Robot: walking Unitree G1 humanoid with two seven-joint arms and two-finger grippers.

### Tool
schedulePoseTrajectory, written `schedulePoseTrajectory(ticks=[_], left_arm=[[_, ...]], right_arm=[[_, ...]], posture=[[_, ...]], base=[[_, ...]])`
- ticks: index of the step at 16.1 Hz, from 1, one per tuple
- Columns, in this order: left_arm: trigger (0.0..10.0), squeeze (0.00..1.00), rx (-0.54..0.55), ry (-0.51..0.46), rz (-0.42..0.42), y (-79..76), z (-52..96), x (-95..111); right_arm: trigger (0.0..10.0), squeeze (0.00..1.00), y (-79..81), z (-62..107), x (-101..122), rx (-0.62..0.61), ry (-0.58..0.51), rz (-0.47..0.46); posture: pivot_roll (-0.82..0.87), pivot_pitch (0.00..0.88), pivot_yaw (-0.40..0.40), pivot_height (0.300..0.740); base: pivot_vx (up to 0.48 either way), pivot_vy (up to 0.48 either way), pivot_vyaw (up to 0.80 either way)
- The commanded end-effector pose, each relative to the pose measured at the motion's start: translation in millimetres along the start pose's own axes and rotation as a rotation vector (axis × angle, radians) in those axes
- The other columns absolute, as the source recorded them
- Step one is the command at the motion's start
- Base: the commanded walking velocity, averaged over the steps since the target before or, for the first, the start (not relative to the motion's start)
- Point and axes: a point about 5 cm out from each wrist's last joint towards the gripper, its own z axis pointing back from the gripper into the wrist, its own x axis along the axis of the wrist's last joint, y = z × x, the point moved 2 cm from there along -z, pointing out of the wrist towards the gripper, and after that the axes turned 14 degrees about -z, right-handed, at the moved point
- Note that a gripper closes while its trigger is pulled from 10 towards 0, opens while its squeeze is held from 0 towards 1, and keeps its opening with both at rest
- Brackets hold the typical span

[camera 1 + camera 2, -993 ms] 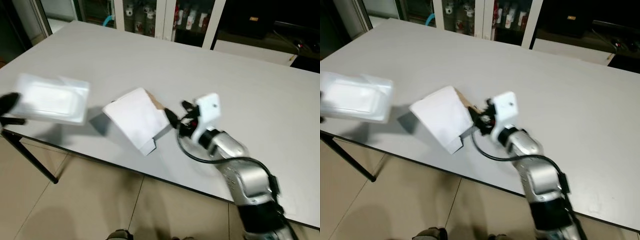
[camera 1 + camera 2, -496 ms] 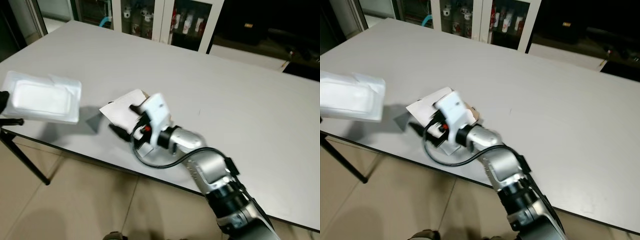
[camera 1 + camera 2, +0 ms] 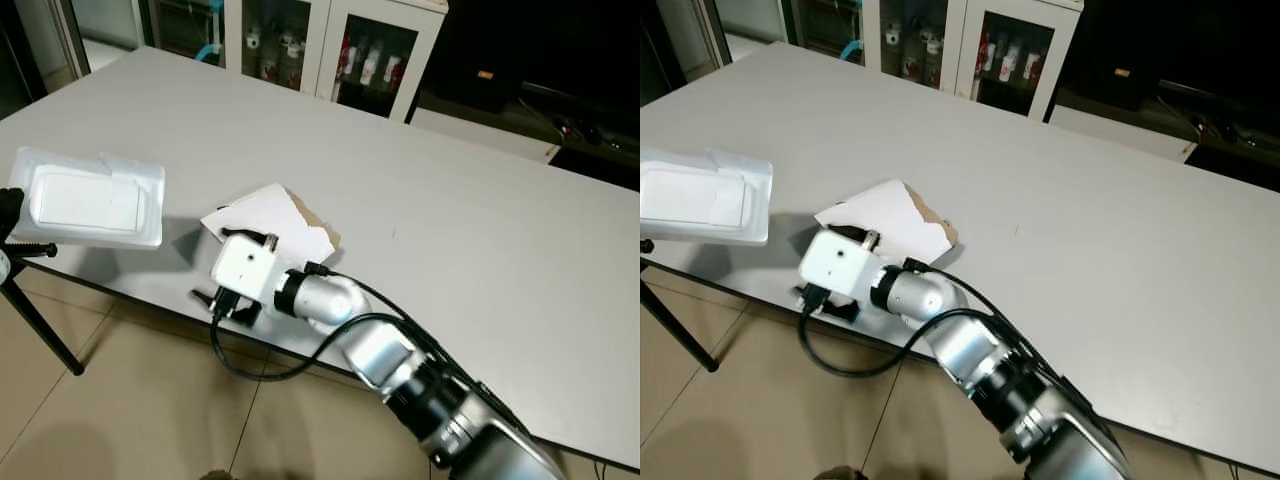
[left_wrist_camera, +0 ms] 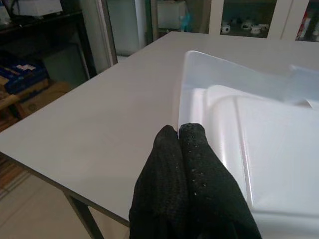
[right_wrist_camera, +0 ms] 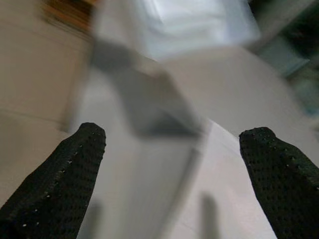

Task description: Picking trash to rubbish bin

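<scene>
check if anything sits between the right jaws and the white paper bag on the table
Nothing visible does. The right gripper hangs open at the table's near edge, right beside the white paper bag. The plastic tray, held by the left gripper, is off to the left.

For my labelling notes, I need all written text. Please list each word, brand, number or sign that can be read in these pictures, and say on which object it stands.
No text can be read.
Bottles in the glass cabinet: labels too small to read.
White foam tray, held by the left gripper: no print shows.
White paper bag on the table: no print shows.
Right gripper: no markings show.
</scene>
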Motion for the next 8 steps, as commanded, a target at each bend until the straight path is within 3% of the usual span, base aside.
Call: schedulePoseTrajectory(ticks=[1, 5, 8], left_arm=[[0.0, 0.00, 0.002, -0.019, -0.039, -1.2, 0.0, 5.9], [0.0, 0.00, -0.006, -0.022, -0.053, 0.1, -3.3, 8.3], [0.0, 0.00, -0.015, -0.027, -0.051, 0.5, -5.8, 10.6]], right_arm=[[10.0, 0.00, -13.2, -0.5, -10.5, -0.119, 0.031, 0.055], [10.0, 0.00, -25.5, -4.9, -31.6, -0.271, 0.095, 0.124], [10.0, 0.00, -21.5, -6.9, -45.1, -0.284, 0.133, 0.039]], posture=[[0.08, 0.049, -0.138, 0.740], [0.08, 0.062, -0.123, 0.740], [0.08, 0.068, -0.117, 0.740]], base=[[0.000, 0.000, 0.00], [0.000, 0.000, 0.00], [0.000, 0.000, 0.00]])
